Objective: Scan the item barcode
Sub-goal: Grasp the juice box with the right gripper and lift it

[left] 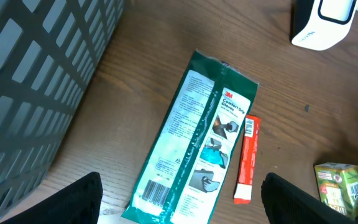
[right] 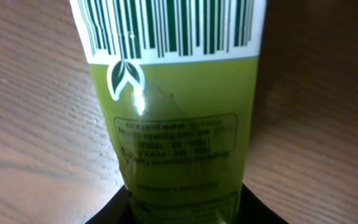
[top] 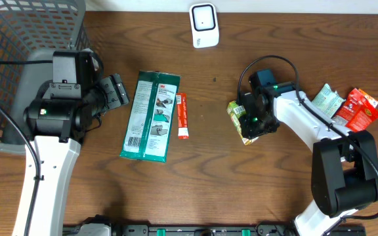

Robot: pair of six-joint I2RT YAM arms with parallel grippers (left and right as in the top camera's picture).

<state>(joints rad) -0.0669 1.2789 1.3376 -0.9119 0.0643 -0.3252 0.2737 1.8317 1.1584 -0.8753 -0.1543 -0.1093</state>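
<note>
A green packet (top: 239, 118) lies on the wooden table right of centre. My right gripper (top: 254, 121) is down over it. In the right wrist view the packet (right: 173, 118) fills the frame, its barcode (right: 169, 28) at the top, and the dark fingers of the gripper (right: 182, 208) press against both of its sides. The white scanner (top: 204, 25) stands at the back edge, also seen in the left wrist view (left: 324, 22). My left gripper (top: 118, 92) hovers open by the left end of a teal 3M glove pack (left: 197, 143), holding nothing.
A red stick packet (top: 182, 116) lies right beside the glove pack (top: 151, 116). A grey mesh basket (top: 18, 39) fills the back left corner. A pale teal packet (top: 327, 101) and a red box (top: 359, 108) sit at the far right.
</note>
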